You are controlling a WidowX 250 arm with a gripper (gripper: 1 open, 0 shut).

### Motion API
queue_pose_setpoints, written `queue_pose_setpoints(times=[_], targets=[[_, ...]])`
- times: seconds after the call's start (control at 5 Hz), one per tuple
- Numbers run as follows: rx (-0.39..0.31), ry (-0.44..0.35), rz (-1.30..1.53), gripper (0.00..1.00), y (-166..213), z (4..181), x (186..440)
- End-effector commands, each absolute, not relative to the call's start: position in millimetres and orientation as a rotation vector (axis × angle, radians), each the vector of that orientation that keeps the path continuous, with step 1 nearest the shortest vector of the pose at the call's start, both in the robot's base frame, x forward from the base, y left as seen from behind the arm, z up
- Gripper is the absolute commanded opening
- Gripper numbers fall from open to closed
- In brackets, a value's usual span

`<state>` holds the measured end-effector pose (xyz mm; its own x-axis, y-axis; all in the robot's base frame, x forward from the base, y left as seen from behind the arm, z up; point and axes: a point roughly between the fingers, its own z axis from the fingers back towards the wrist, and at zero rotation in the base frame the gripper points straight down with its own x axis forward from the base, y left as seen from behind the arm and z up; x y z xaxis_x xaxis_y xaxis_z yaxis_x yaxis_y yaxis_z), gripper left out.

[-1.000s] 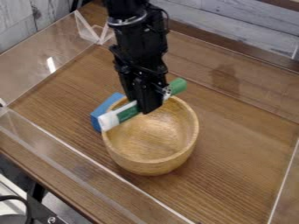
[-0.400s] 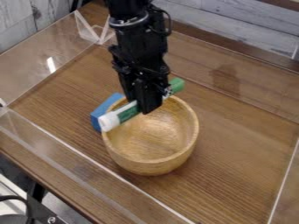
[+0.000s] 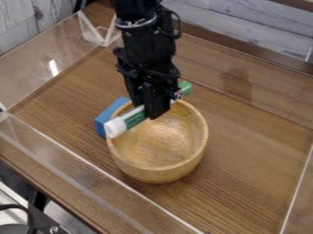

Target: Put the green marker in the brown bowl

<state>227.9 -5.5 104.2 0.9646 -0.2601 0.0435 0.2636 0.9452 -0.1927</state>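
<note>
Currently at the place step, by the look of it: the gripper has the green marker clamped across its middle, claw closed down onto the barrel. Marker sits over the far-left part of the brown bowl, slanting; white end toward the near left, by the bowl's rim, green cap poking out on the other side of the fingers, toward the far right. Whether it touches the rim, can't tell from this angle.

Next move probably calls for a small shift toward the bowl's middle, maybe a bit lower, then opening the claw so the marker drops inside. Letting go right here might work, but either end could catch on the rim and the marker could roll outward.

Containers: one, the bowl, upright on the wooden table. Visible part of its inside shows bare wood grain, nothing lying on it; far part is hidden behind gripper and marker. Blue block is outside, just beside the bowl's left edge in the view, partly covered by the marker; not the target.
</note>
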Motion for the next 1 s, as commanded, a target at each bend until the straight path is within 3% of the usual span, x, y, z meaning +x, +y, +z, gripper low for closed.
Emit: queue_pose_setpoints(times=[0.0,0.8], targets=[[-0.176,-0.067,-0.27,0.0,-6.1,115.2,234.6],[-0.164,-0.069,-0.236,0.0,-7.2,110.6,230.7]])
